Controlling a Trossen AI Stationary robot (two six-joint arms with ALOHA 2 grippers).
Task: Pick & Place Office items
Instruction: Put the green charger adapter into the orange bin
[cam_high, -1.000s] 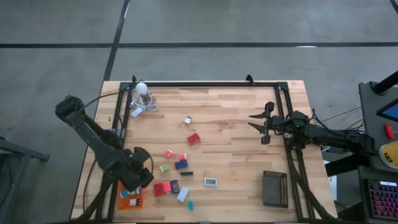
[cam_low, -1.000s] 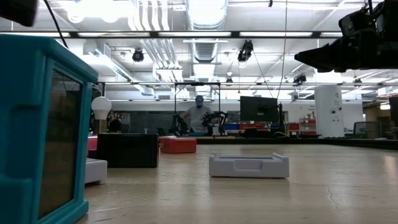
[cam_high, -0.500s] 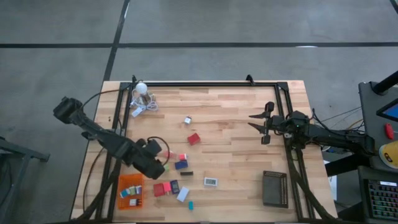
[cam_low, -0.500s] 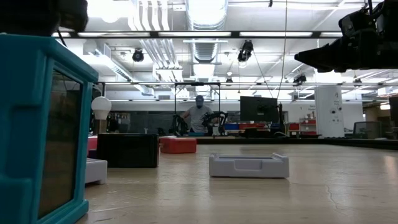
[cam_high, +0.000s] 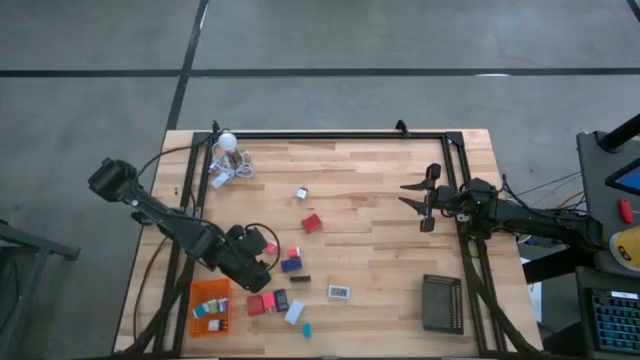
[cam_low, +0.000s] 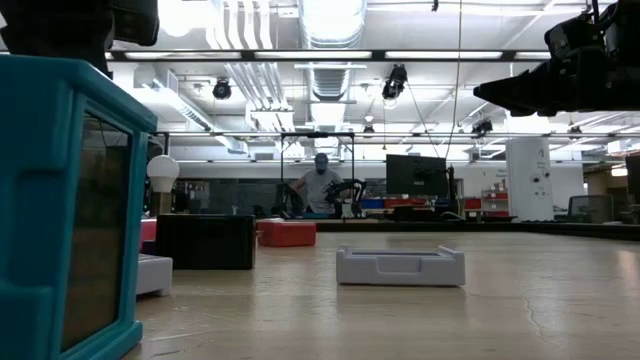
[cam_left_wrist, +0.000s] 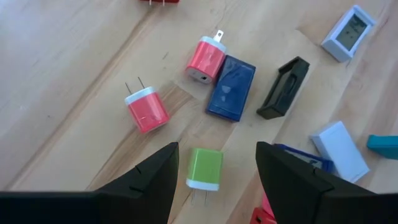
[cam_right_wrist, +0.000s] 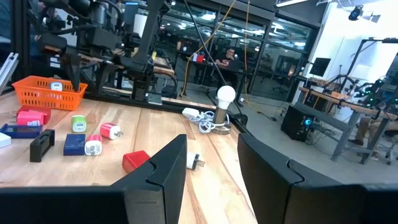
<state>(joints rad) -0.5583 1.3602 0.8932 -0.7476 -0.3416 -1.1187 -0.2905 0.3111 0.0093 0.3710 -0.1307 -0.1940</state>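
One green plug sits right between the spread left claw, lined up for grabbing; right claw waits open.

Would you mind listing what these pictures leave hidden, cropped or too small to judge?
- High view: the left gripper and its arm cover the green plug, seen only by the two wrists.
- High view: pieces in the orange tray are too small to identify.
- Low view: a teal piece close to the lens is cut by the edge and blocks the items behind it.
- Left wrist view: a red piece is cropped at the edge.
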